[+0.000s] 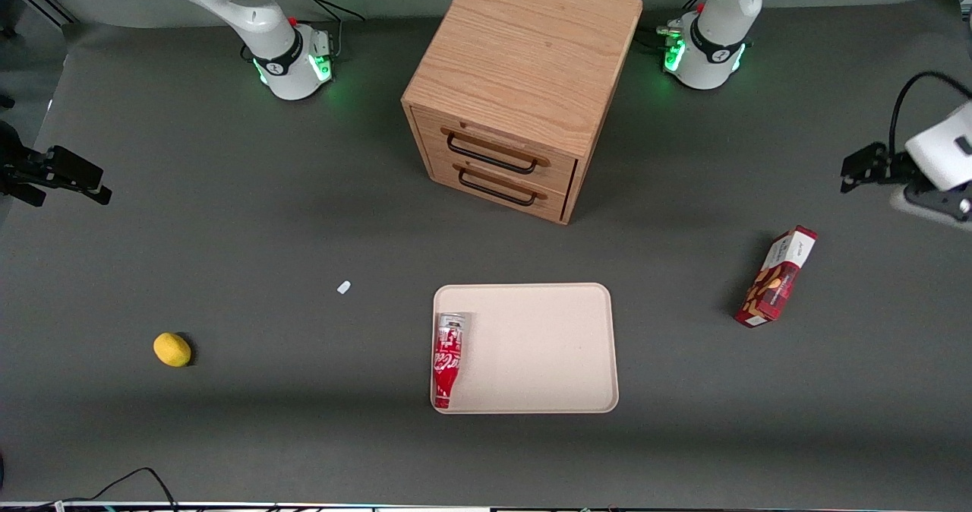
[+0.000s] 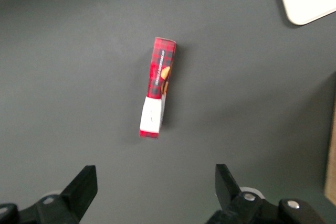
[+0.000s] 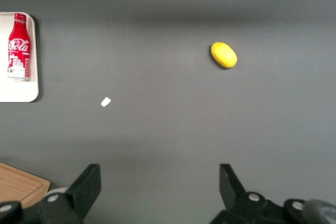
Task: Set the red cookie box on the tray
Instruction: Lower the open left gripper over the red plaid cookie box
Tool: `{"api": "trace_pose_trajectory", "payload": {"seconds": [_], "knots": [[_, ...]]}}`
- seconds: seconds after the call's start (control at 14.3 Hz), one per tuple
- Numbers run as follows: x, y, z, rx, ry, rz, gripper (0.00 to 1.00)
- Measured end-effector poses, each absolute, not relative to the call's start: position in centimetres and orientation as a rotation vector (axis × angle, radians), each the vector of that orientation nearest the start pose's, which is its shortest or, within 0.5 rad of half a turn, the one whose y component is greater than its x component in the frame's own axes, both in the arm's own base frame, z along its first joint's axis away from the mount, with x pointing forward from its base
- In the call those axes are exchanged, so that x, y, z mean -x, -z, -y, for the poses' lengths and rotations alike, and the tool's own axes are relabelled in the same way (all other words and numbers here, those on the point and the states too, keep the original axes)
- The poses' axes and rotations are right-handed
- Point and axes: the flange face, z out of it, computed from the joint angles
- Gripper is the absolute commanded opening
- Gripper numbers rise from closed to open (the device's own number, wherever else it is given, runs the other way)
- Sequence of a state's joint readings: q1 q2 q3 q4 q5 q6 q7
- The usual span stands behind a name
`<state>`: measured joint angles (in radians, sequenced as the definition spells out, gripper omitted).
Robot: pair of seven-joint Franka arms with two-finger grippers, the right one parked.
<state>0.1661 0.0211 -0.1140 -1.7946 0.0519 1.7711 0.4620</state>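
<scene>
The red cookie box (image 2: 157,87), likely light and crushable, is standing on its long narrow edge below the gripper (image 2: 155,192), whose fingers are spread wide, inviting a gentle pinch across its narrow width.

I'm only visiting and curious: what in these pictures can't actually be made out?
- Cabinet: drawers closed in the front view, contents hidden.
- Red cookie box: small print too small in the front and left wrist views.
- Gripper, open above the box: arm cut off by the front view's edge.
- White scrap: too small to identify.
- Tray under the Coca-Cola bottle: hidden.
</scene>
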Motion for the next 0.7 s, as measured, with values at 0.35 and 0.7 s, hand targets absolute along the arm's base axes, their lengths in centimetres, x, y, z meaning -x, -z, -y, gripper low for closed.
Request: {"api": "trace_pose_trajectory", "payload": {"seconds": [0.35,0.7], "knots": [[-58.2,-42.0,-4.2,2.996,-0.040,-0.819,1.00],[-59.8,-33.9,-4.4,2.957,-0.066,-0.908,1.00]]}}
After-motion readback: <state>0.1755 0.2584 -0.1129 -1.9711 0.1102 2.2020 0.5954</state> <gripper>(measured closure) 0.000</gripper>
